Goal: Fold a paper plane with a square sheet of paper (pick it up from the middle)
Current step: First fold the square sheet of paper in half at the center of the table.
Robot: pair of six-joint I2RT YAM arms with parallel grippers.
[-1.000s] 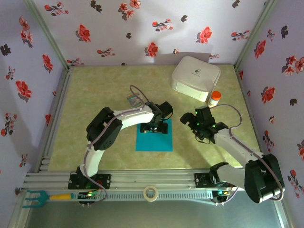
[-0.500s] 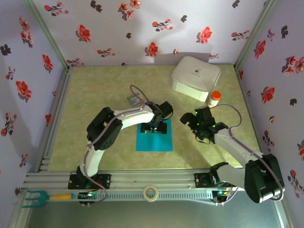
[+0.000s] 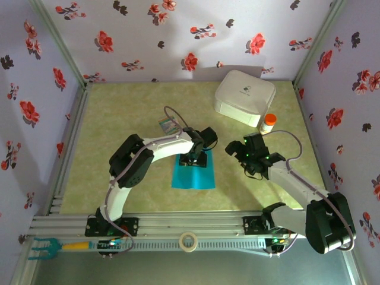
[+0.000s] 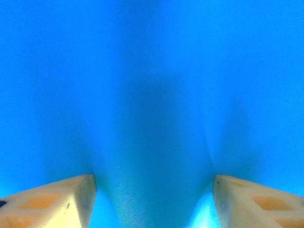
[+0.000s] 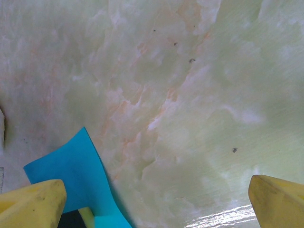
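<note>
The square sheet of paper (image 3: 191,176), bright turquoise, lies on the green mat in the middle of the table. My left gripper (image 3: 195,159) points down onto its far half, fingers pressed on the paper. In the left wrist view the sheet (image 4: 152,71) humps up in a soft ridge between the two fingers (image 4: 52,202), which stand apart; the left gripper (image 4: 154,202) is open. My right gripper (image 3: 233,148) hovers wide open just right of the sheet. In the right wrist view a raised corner of the sheet (image 5: 71,175) shows at lower left, outside the right gripper (image 5: 156,202).
A white rounded box (image 3: 244,97) sits at the back right with an orange-capped bottle (image 3: 269,123) beside it. A small printed card (image 3: 167,125) lies behind the left gripper. A tape roll (image 3: 189,241) and a teal tool (image 3: 52,246) rest at the near rail.
The left fingers have drawn closer together on the sheet. The sheet looks narrower from above as its middle bunches up. The right arm has stayed still.
</note>
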